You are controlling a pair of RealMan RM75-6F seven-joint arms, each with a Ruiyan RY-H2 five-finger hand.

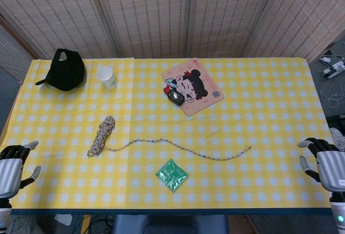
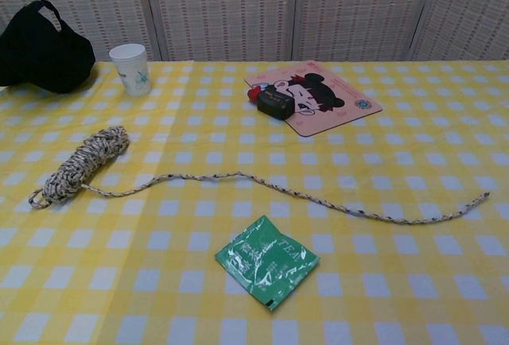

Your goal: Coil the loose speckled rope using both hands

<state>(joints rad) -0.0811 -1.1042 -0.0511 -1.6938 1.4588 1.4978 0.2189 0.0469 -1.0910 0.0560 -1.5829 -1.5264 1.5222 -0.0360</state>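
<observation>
Speckled rope (image 1: pixel 161 143): one end already wound into a bundle (image 1: pixel 102 135) at the left of the yellow checked tablecloth (image 1: pixel 269 110), the loose tail running right in a shallow wave to a free end (image 1: pixel 249 148) near the middle-right. Left hand (image 1: pixel 15 163): at the table's near-left edge, fingers apart, holding nothing, well apart from the bundle. Right hand (image 1: pixel 323 161): at the near-right edge, fingers spread, empty, well apart from the free end. Green foil packet (image 1: pixel 172 174): just in front of the tail's middle. Also present: black cap (image 1: pixel 66 69), paper cup (image 1: pixel 106 76), cartoon mouse pad (image 1: pixel 194 85) with a dark mouse (image 1: pixel 175 97) on it. Risks, as I judge them: a hand sweeping the tail could drag the packet along; pulling the tail without pinning the bundle could slide or loosen the existing coil.
</observation>
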